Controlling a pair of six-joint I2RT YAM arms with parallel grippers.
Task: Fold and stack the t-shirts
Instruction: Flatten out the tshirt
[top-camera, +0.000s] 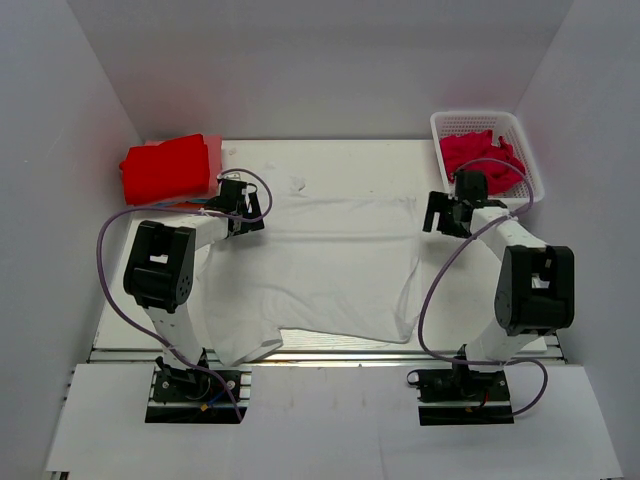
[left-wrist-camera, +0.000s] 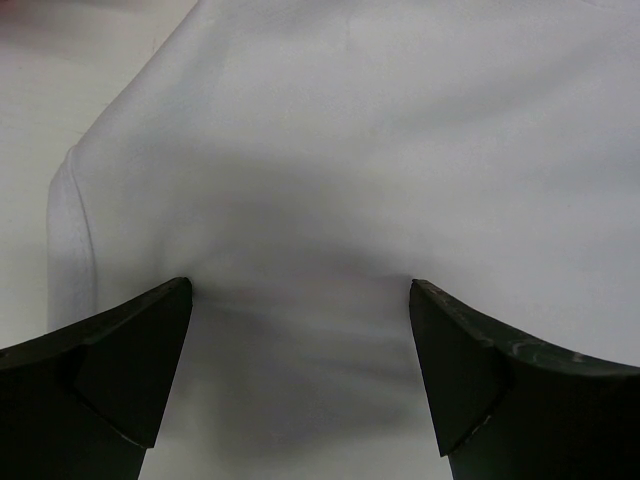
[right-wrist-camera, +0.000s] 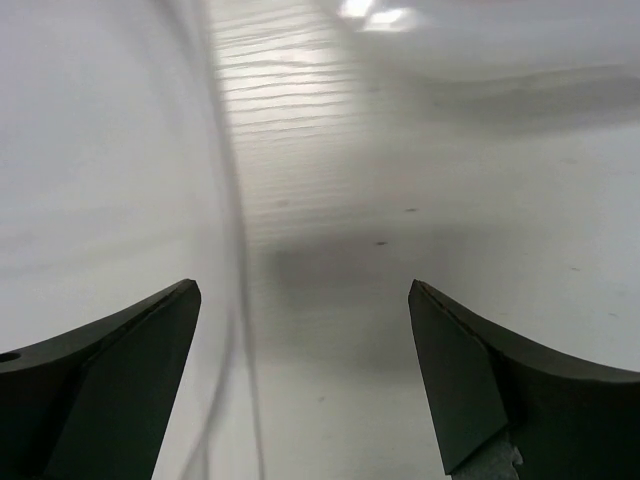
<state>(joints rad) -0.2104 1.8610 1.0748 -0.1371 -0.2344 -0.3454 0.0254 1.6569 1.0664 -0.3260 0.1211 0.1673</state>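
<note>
A white t-shirt (top-camera: 320, 265) lies spread flat across the middle of the table. My left gripper (top-camera: 246, 213) is open, low over the shirt's upper left corner; in the left wrist view the white cloth (left-wrist-camera: 350, 180) fills the space between its fingers (left-wrist-camera: 130, 370). My right gripper (top-camera: 438, 215) is open at the shirt's upper right corner; in the right wrist view the shirt's hem (right-wrist-camera: 235, 300) runs between the fingers (right-wrist-camera: 470, 390), cloth to the left and bare table to the right. A folded red shirt (top-camera: 165, 168) lies at the back left.
A white basket (top-camera: 525, 150) at the back right holds crumpled red shirts (top-camera: 480, 155). White walls close in the table on the left, right and back. Purple cables loop beside both arms.
</note>
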